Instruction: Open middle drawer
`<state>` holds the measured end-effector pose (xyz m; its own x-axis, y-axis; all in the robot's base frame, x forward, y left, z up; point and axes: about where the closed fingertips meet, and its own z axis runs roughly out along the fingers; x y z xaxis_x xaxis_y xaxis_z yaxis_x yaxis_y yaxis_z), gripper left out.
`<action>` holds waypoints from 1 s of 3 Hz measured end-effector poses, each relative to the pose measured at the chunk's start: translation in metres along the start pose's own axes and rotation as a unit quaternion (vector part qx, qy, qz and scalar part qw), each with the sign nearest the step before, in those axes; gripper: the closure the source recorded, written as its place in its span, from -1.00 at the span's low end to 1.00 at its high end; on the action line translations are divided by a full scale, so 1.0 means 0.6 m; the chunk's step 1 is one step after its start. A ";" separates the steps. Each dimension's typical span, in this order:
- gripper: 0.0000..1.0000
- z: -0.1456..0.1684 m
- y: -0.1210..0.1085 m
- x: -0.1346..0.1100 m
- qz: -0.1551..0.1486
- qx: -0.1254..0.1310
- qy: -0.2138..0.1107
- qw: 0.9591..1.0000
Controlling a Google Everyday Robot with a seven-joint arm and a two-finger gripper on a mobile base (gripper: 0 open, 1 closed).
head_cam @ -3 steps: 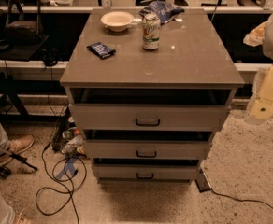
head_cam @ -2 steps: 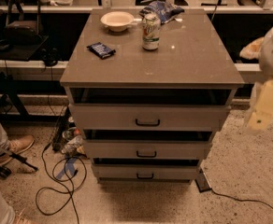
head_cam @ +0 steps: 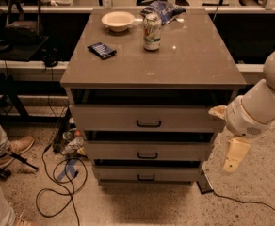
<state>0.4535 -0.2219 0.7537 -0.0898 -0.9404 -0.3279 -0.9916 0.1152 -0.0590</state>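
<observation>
- Hanging at the right, the gripper [head_cam: 235, 155] is hovering apart from the middle drawer [head_cam: 175, 151].
- It is gaping.

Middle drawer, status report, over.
Gripper low, right of cabinet, away from handles. Middle drawer untouched, handle free. Nothing blocking its front.
</observation>
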 end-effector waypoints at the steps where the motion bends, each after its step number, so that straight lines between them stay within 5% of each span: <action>1: -1.00 0.000 0.000 0.000 0.000 0.000 0.000 1.000; 2: -1.00 0.036 -0.004 0.010 0.008 0.005 -0.004 1.000; 3: -1.00 0.185 -0.026 0.039 0.019 0.010 -0.003 1.000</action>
<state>0.4773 -0.2100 0.6423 -0.1267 -0.9335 -0.3353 -0.9854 0.1573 -0.0656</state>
